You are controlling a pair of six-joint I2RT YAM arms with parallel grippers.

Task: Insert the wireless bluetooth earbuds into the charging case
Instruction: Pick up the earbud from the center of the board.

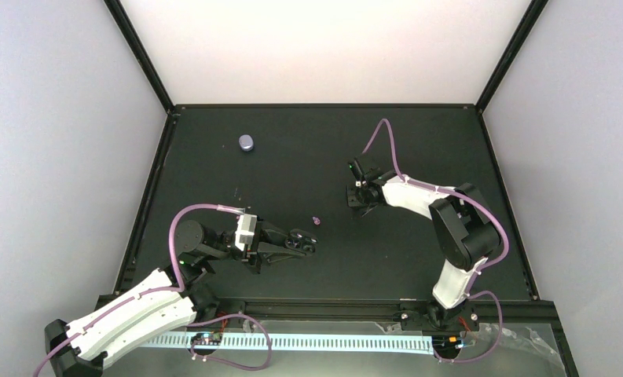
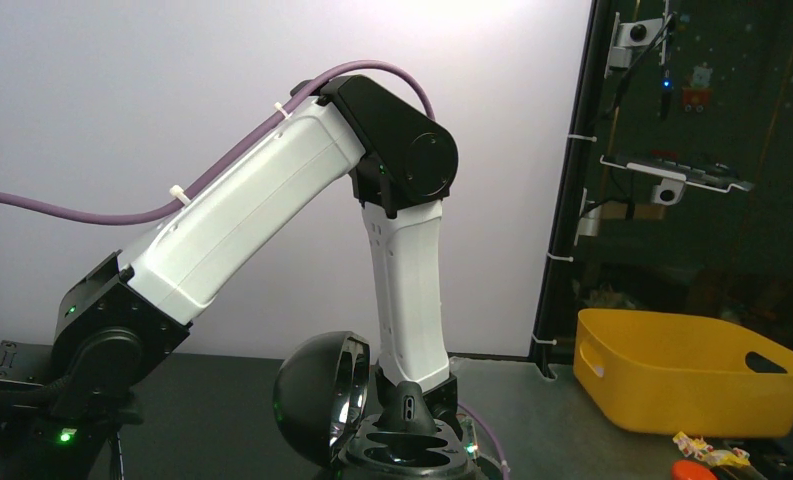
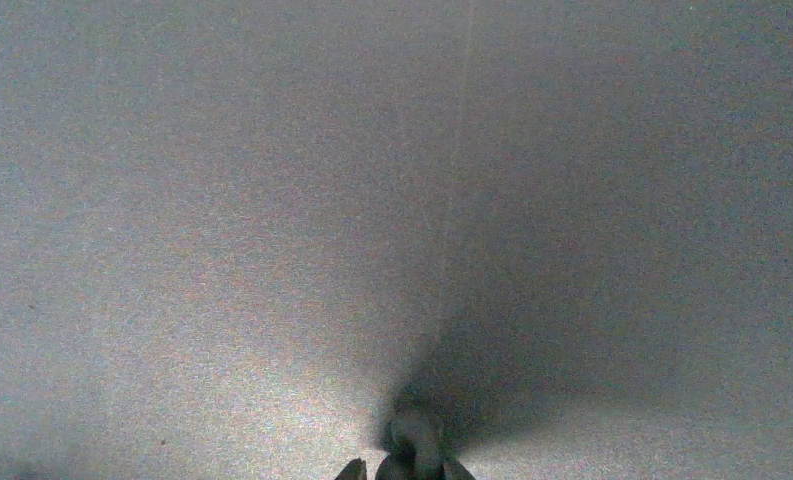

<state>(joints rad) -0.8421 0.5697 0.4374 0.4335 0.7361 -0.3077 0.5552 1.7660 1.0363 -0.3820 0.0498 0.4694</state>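
A small lavender object lies at the far left of the black table, away from both arms. One tiny lilac earbud (image 1: 316,221) lies on the table just beyond my left gripper (image 1: 304,242). That gripper lies low and seems shut on the small black charging case (image 2: 412,440), whose lid stands open over two oval hollows. My right gripper (image 1: 358,201) points down at the table, right of the earbud. In the right wrist view its tips (image 3: 404,468) are close together around a small rounded bit (image 3: 414,436). This looks like the other earbud, but its colour is unclear.
The right arm (image 2: 402,270) rises just past the black case in the left wrist view. A yellow bin (image 2: 692,370) stands off the table to the right. Black frame posts and pale walls ring the table (image 1: 418,157).
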